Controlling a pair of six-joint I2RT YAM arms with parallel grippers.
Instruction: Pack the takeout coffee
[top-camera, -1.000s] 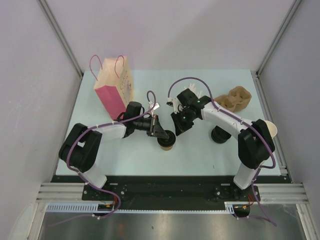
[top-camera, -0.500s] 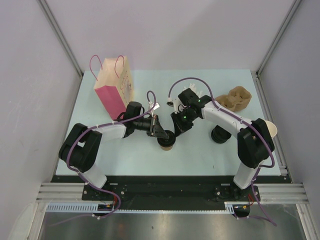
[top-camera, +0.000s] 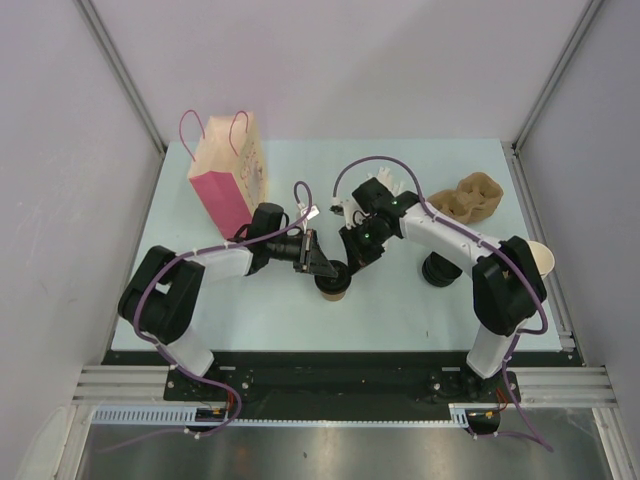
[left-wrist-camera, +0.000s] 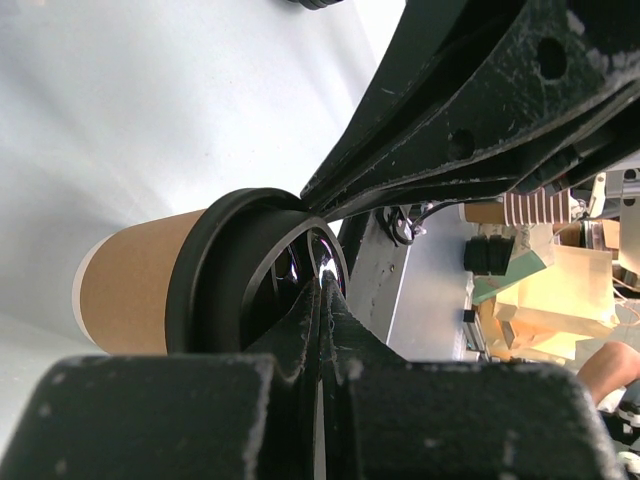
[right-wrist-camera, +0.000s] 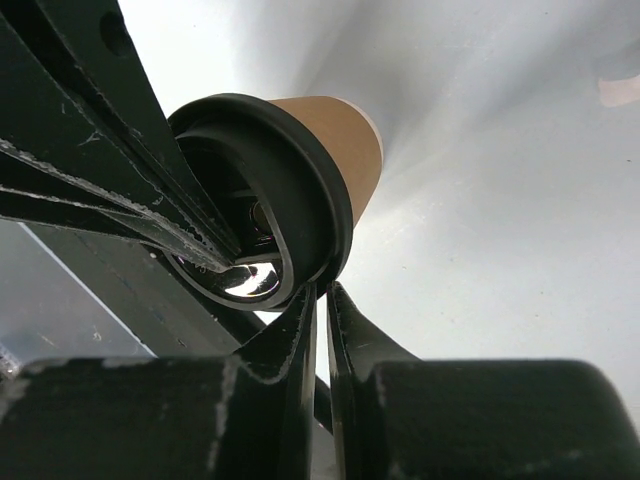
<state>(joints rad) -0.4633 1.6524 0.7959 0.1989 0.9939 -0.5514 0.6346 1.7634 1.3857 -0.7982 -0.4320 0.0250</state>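
The small brown kraft paper cup with round black plastic lid stands mid-table between the 2 arms, and lid-seating looks like the step in hand. The left gripper, pressed together, rests its tip on the lid. The right gripper shows a slit at the lid's rim; whether it pinches is unclear. The next move calls for a grasp around the cup wall. The pink paper bag hides its inside, and the brown pulp carrier shows no cup.

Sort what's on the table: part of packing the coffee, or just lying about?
In the job: lidded coffee cup, left tool, right tool, probably the pink bag and cardboard cup carrier.
Lying about: black lids, paper cup at the right edge.
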